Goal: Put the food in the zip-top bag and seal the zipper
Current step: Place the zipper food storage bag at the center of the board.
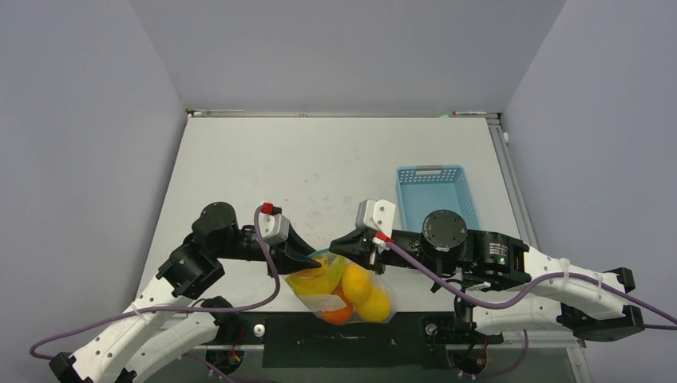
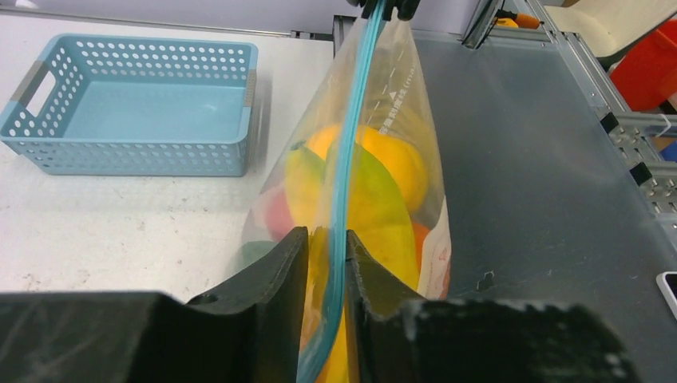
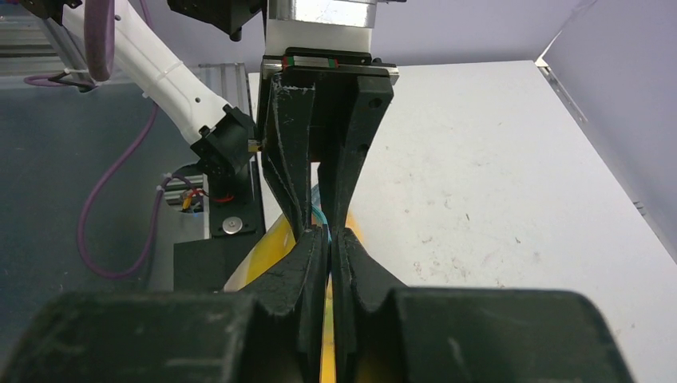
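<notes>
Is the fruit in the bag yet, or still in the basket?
In the bag: fruit shows through its clear wall; the basket holds nothing.

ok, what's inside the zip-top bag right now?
Showing through the zip-top bag: yellow rounds, an orange one, a green-tinged fruit and a red one. Anything packed behind these is covered, partly by the zipper.

rt wrist: zipper (image 3: 318, 214) mostly hidden, food (image 3: 267, 251) partly

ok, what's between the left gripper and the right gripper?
The zipper of the zip-top bag, running from left gripper to right gripper, with the food hanging below. This is clearest in the left wrist view.
</notes>
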### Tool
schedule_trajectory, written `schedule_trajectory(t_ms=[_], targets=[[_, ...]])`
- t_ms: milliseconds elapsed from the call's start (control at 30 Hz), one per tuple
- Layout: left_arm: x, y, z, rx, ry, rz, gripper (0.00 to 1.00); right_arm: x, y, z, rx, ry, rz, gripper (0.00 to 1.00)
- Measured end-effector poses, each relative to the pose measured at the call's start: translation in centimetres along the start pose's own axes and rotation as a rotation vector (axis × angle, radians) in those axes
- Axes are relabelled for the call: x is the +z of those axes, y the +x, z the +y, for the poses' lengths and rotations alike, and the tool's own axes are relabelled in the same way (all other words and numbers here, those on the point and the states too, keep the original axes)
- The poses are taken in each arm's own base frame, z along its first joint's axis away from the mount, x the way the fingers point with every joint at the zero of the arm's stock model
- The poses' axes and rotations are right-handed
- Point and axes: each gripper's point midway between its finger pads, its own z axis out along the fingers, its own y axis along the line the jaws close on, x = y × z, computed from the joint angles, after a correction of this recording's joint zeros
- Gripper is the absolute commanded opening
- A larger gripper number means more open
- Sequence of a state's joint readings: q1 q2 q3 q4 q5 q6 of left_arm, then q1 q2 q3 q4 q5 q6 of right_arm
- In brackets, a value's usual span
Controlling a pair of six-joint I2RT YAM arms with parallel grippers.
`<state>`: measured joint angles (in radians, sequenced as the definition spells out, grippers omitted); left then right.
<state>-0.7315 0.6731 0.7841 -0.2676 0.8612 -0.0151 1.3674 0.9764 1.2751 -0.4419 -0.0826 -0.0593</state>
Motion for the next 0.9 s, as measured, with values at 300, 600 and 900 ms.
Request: schedule_trajectory(t_ms=[300, 600, 900], targets=[[0.4, 0.6, 0.3, 0.003, 0.022, 0.023, 0.00, 0.1, 0.3, 0.0, 0.000, -0.001, 0.006, 0.05], [0.2, 0.6, 0.9, 0.006, -0.031, 0.023, 0.00, 0.1, 0.8, -1.1, -0.001, 0.065, 0.022, 0.05], [-0.4, -0.2, 2.5, 0.014, -0.147, 0.020, 0.00, -1.0, 1.2, -4.5, 0.012, 0.267, 0.029, 0.58]])
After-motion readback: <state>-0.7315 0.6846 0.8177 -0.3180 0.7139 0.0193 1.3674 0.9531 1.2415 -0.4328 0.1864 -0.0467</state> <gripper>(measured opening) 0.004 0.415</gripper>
